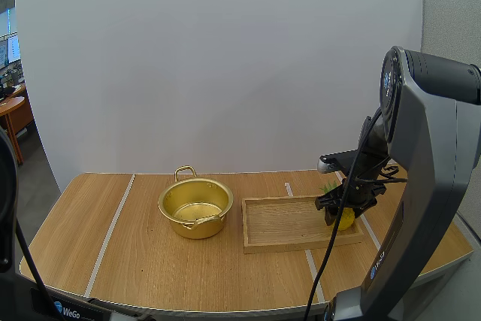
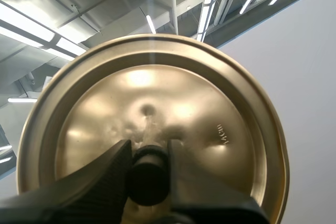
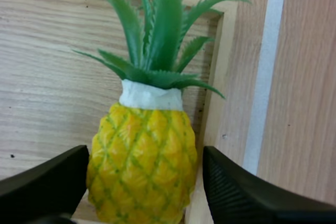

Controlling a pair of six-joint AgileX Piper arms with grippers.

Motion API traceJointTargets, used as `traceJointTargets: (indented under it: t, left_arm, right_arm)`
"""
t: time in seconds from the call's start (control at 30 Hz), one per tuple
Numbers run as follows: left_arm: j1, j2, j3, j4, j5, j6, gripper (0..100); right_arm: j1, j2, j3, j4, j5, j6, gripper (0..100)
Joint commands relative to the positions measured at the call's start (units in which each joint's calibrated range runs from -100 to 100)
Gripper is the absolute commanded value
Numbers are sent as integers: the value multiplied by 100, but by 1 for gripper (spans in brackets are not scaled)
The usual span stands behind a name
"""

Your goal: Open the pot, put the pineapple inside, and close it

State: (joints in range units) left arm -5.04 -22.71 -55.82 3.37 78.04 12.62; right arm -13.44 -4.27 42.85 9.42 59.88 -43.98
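The gold pot (image 1: pixel 195 207) stands without its lid on the table's middle, nothing inside it. My left gripper (image 2: pixel 148 167) is shut on the black knob (image 2: pixel 148 178) of the gold lid (image 2: pixel 157 98), held up off the table. A yellow pineapple (image 3: pixel 143 156) with green leaves lies at the right end of the wooden tray (image 3: pixel 47 82). My right gripper (image 3: pixel 144 169) is open with one finger on each side of the fruit, close to its skin. From above, that gripper (image 1: pixel 342 212) hangs low over the pineapple (image 1: pixel 346 220) on the tray (image 1: pixel 289 225).
White tape strips (image 1: pixel 109 234) run across the wooden table, one of them beside the tray's right edge (image 3: pixel 265 77). Bare tabletop lies left of the pot and in front of the tray.
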Motion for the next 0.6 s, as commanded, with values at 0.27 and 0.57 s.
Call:
traceJointTargets:
  t: [0.27,0.57]
  left_arm:
    - [-11,-18,-47,62,-213,-61,0]
    - [-11,-18,-47,62,-213,-61,0]
  right_arm:
    - [6,-28,-34,147,96,109,34]
    - [6,-248,-34,178,155,83,0]
